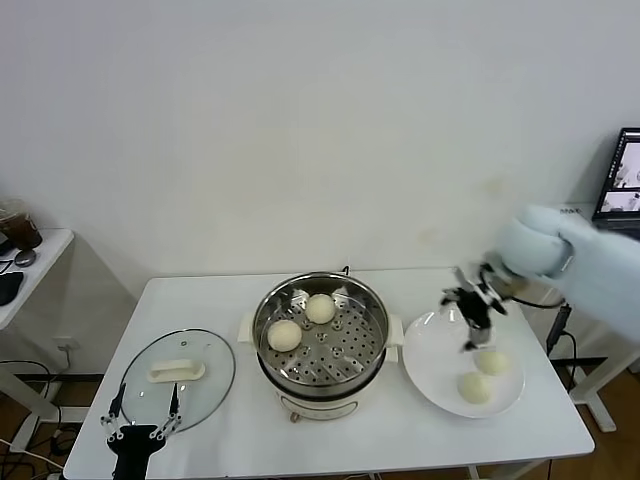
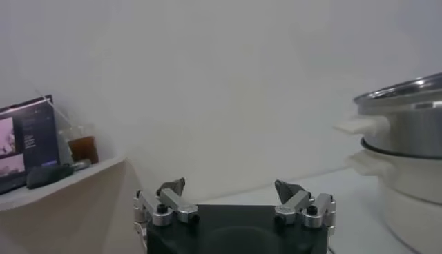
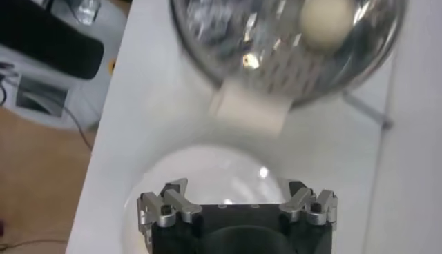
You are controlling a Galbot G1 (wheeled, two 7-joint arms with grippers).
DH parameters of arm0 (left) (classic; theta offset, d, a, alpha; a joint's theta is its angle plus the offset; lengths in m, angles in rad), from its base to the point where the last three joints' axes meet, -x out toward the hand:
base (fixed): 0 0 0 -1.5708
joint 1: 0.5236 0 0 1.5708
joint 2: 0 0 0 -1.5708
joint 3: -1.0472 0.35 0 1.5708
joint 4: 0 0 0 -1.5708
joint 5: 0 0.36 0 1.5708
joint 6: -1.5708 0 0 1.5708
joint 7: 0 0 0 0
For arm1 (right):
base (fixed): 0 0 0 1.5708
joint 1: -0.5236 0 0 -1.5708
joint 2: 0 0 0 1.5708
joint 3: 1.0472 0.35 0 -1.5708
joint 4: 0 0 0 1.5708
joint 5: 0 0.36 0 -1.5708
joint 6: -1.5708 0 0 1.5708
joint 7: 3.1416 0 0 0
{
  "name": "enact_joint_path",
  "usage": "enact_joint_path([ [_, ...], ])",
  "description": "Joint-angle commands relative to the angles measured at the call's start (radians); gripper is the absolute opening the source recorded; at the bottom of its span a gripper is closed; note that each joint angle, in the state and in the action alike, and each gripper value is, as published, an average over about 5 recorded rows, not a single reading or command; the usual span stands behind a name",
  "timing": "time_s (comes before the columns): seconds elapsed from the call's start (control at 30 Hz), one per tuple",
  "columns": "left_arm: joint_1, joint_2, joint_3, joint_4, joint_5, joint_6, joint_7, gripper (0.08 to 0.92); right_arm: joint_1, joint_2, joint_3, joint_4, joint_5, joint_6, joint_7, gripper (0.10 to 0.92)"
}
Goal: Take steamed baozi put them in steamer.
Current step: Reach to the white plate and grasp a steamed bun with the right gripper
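The steel steamer [image 1: 320, 338] stands mid-table with two cream-white baozi on its perforated tray, one at the back [image 1: 320, 308] and one at the left [image 1: 285, 335]. Two more baozi [image 1: 491, 362] [image 1: 474, 388] lie on the white plate [image 1: 435, 350] to its right. My right gripper [image 1: 472, 312] is open and empty, hovering over the plate's back edge, above and just behind the nearer bun. In the right wrist view it [image 3: 237, 195] spreads above the plate [image 3: 207, 172], with the steamer [image 3: 276, 48] and one baozi [image 3: 326, 21] beyond. My left gripper [image 1: 140, 420] is open, parked at the table's front left.
A round glass lid [image 1: 178, 372] with a white handle lies left of the steamer. A side table [image 1: 25, 260] stands at far left and a laptop [image 1: 620, 185] at far right. The left wrist view shows the steamer's side [image 2: 404, 131].
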Motion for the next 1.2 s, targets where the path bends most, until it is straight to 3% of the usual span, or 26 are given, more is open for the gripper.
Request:
enact_joint_path([
  [0.03, 0.014, -0.010, -0.001, -0.006, 0.013, -0.001, -0.002, 0.823, -0.366, -0.148, 0.213, -0.028, -0.226, 0.116, 0.001, 0.823],
  [0.53, 0.026, -0.020, -0.021, -0.005, 0.010, -0.007, -0.005, 0.823, -0.401, -0.008, 0.178, -0.129, -0.263, 0.095, 0.121, 0.823],
  [0.97, 0.031, -0.018, -0.030, -0.001, 0.006, -0.011, -0.006, 0.823, -0.417, 0.046, 0.174, -0.159, -0.258, 0.065, 0.135, 0.820],
  [1.2, 0.033, -0.021, -0.030, -0.003, 0.006, -0.011, -0.006, 0.823, -0.420, 0.046, 0.171, -0.158, -0.264, 0.043, 0.118, 0.712],
])
